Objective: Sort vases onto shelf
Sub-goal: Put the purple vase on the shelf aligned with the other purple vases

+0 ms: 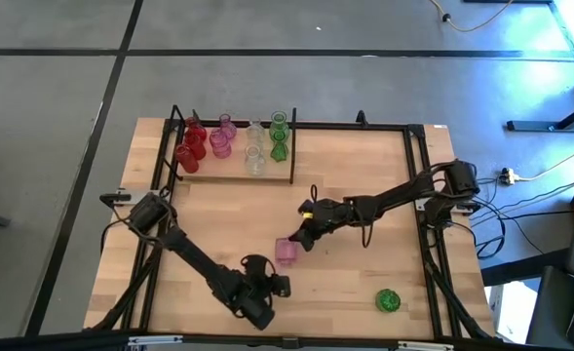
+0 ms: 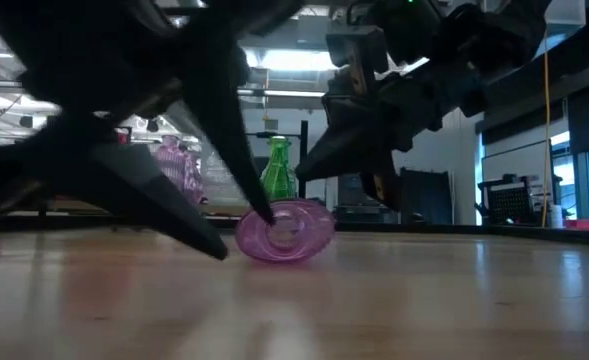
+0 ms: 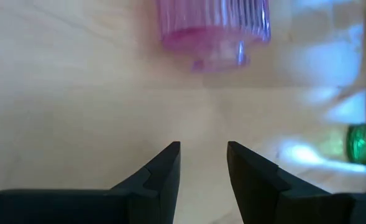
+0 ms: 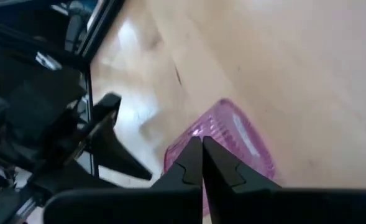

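One pink vase [image 1: 287, 251] lies on its side on the bare tabletop [image 1: 355, 195], near the middle of the table and well apart from the shelf [image 1: 233, 175] at the far left corner. On that shelf stand the sorted vases: red ones [image 1: 191, 146] at its left end, pink ones [image 1: 221, 139] next, clear ones [image 1: 255, 146], then green ones [image 1: 279, 137] at the right end. A lone green vase [image 1: 388, 300] lies near the table's front right. The right gripper [image 1: 304, 239], its fingers pressed together and holding nothing, hangs just beside the fallen pink vase. The left gripper [image 1: 279, 286] sits near the front edge, pointed toward that vase, its fingers [image 3: 164, 177] partly apart around empty air.
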